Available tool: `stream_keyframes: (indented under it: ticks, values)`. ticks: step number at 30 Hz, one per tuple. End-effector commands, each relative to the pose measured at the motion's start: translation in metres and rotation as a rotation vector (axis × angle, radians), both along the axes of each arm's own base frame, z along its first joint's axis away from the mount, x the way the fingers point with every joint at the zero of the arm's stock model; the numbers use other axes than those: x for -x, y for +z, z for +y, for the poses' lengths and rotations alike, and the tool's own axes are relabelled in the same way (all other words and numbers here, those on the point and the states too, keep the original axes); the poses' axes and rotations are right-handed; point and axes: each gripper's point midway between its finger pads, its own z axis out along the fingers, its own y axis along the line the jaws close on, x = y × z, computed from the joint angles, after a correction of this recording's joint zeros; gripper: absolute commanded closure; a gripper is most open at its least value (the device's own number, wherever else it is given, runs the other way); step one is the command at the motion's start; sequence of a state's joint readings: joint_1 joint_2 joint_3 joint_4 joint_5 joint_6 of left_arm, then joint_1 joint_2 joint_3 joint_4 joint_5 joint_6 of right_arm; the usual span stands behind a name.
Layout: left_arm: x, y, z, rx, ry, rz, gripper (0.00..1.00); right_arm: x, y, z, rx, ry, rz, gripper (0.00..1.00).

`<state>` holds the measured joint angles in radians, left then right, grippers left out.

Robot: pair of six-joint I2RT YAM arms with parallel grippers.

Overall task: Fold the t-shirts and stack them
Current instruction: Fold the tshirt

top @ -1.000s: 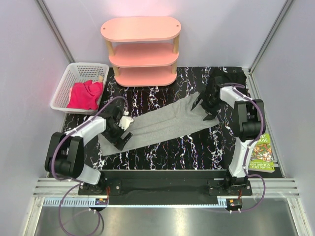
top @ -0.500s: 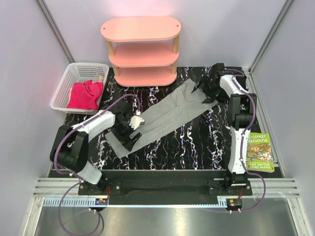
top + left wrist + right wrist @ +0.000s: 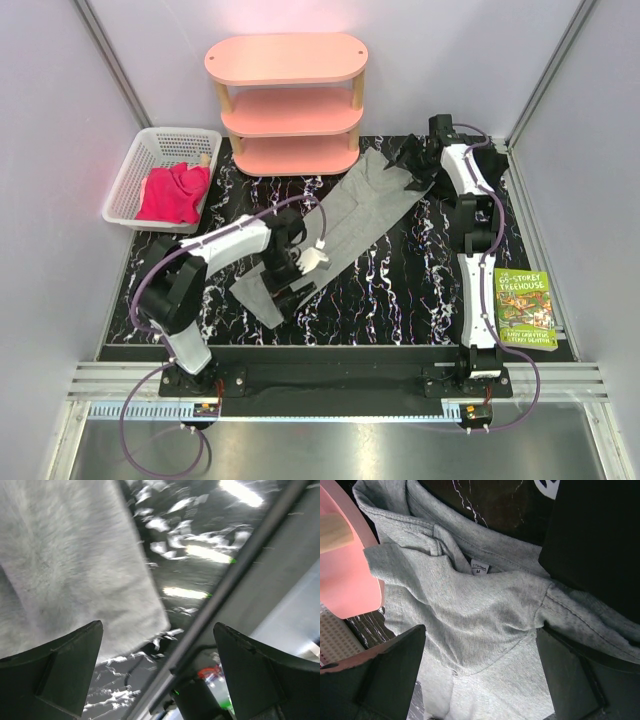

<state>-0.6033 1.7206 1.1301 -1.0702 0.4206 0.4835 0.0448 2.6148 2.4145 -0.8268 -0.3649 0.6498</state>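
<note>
The grey t-shirt [image 3: 350, 215], folded into a long strip, lies diagonally on the black marble table from near centre to the back right. My left gripper [image 3: 284, 282] is open at its near end. In the left wrist view the gripper [image 3: 157, 630] spans the shirt's corner [image 3: 65, 565] and bare table. My right gripper [image 3: 420, 170] is open over the collar end. In the right wrist view the gripper [image 3: 480, 630] hovers above the grey cloth [image 3: 470, 610] near its neck label. A black cloth [image 3: 412, 152] lies at the back right. A magenta-pink shirt [image 3: 172, 192] sits in the basket.
A white basket [image 3: 130, 170] stands at the back left. A pink three-tier shelf [image 3: 287, 100] stands at the back centre, its edge close to the shirt in the right wrist view [image 3: 345, 570]. A green-covered book [image 3: 525, 308] lies at the right edge.
Both arms swung and the grey shirt turned with them: its near end slid right and toward the front, its collar end moved back toward the shelf, so the strip lies steeper.
</note>
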Motion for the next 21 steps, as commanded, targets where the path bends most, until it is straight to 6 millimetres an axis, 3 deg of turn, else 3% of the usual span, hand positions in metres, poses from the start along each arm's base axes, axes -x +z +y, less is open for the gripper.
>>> stream_keyframes:
  ticks: [1, 3, 7, 10, 15, 21]
  values:
    - [0.014, 0.067, -0.029, 0.192, -0.059, 0.091, 0.01, -0.009, 0.001, -0.008, 0.019, 0.010, -0.025, 0.00]
    - [0.004, 0.088, -0.035, 0.237, -0.078, 0.030, 0.01, -0.007, 0.004, -0.005, 0.005, 0.021, -0.023, 0.00]
    - [-0.047, 0.103, -0.026, 0.236, 0.018, -0.182, 0.01, -0.001, 0.016, -0.002, 0.009, 0.038, -0.033, 0.00]
    - [-0.071, 0.085, -0.014, 0.188, 0.109, -0.217, 0.01, 0.002, 0.027, -0.003, 0.015, 0.046, -0.048, 0.00]
    - [-0.067, 0.035, -0.005, 0.109, 0.140, -0.141, 0.01, 0.006, 0.032, 0.002, 0.005, 0.057, -0.046, 0.00]
    - [-0.069, 0.012, -0.015, 0.109, 0.145, -0.061, 0.01, 0.012, 0.035, 0.009, 0.016, 0.074, -0.047, 0.00]
